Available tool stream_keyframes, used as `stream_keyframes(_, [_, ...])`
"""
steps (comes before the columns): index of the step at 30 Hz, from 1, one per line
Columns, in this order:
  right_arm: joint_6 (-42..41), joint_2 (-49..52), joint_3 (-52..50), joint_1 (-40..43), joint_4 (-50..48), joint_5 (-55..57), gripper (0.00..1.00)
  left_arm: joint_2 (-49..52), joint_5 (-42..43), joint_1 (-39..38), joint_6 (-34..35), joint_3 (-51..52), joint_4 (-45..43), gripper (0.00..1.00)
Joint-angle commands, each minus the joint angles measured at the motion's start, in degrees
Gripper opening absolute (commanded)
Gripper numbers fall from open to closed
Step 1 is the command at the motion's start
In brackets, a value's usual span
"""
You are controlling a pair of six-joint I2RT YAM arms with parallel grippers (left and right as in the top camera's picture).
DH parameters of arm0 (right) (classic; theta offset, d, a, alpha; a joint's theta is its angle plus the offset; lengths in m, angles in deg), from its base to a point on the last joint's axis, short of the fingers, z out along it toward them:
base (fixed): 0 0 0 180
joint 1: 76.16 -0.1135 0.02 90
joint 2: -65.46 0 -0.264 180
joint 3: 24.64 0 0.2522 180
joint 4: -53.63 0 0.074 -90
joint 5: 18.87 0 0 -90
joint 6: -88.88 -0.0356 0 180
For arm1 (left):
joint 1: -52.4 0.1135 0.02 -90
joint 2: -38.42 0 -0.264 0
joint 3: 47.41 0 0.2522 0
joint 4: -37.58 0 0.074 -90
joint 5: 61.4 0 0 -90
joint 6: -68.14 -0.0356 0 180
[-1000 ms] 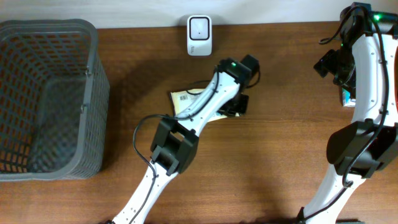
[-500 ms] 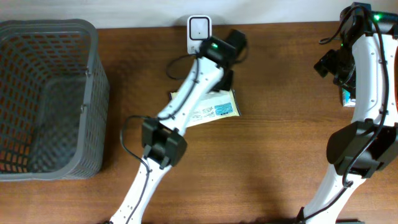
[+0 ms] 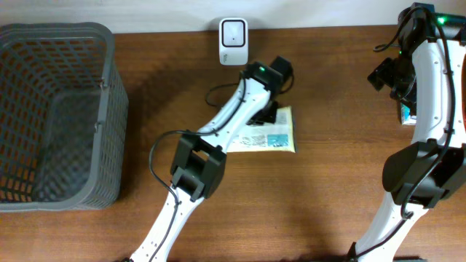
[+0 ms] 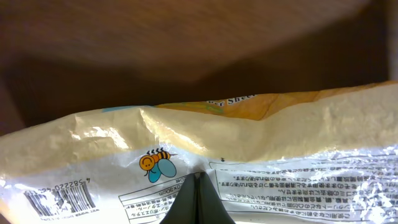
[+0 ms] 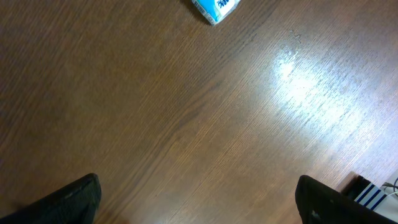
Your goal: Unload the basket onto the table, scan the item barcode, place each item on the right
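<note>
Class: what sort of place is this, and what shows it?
Probably a mock shop checkout on a table: a white barcode scanner, a grey basket, and a barcoded packet lying under the left hand.

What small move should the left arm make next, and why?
Probably swing the packet toward the scanner, barcode side facing it. The left pincer is shut empty over the packet's face, the barcode lies near one end, and the packet is apart from the scanner.
</note>
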State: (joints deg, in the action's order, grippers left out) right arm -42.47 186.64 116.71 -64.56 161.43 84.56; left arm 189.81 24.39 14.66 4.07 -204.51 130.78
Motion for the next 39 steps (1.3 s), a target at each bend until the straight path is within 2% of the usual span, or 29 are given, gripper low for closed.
stream_keyframes(1, [0.2, 0.2, 0.0, 0.1, 0.0, 0.1, 0.99, 0.8, 3.2, -1.8, 4.3, 0.1, 0.1, 0.00])
stream_keyframes(5, [0.2, 0.2, 0.0, 0.1, 0.0, 0.1, 0.99, 0.7, 3.0, -0.2, 4.4, -4.9, 3.1, 0.00])
stream_keyframes(8, [0.2, 0.2, 0.0, 0.1, 0.0, 0.1, 0.99, 0.7, 3.0, 0.6, 4.4, -11.4, 11.0, 0.00])
stream_keyframes(11, [0.2, 0.2, 0.0, 0.1, 0.0, 0.1, 0.99, 0.7, 3.0, 0.3, 4.5, -12.3, 17.3, 0.00])
stream_keyframes(18, [0.2, 0.2, 0.0, 0.1, 0.0, 0.1, 0.99, 0.9, 6.1, -1.7, 5.9, -7.5, 16.0, 0.00])
stream_keyframes(20, [0.2, 0.2, 0.0, 0.1, 0.0, 0.1, 0.99, 0.9, 12.4, -3.0, 6.2, -6.7, 13.9, 0.00])
stream_keyframes(23, [0.2, 0.2, 0.0, 0.1, 0.0, 0.1, 0.99, 0.9, 15.0, -4.3, 6.2, -6.7, 12.3, 0.00])
stream_keyframes(27, [0.2, 0.2, 0.0, 0.1, 0.0, 0.1, 0.99, 0.9, 15.0, -5.1, 6.8, -6.7, 9.1, 0.00])
stream_keyframes(32, [0.2, 0.2, 0.0, 0.1, 0.0, 0.1, 0.99, 1.9, 14.7, -5.1, 11.9, -6.0, 7.9, 0.00])
stream_keyframes(36, [0.2, 0.2, 0.0, 0.1, 0.0, 0.1, 0.99, 2.0, 8.8, -5.1, 13.3, -4.2, 7.1, 0.00])
stream_keyframes(39, [0.2, 0.2, 0.0, 0.1, 0.0, 0.1, 0.99, 2.4, 9.4, -5.1, 14.0, -3.8, 4.0, 0.00])
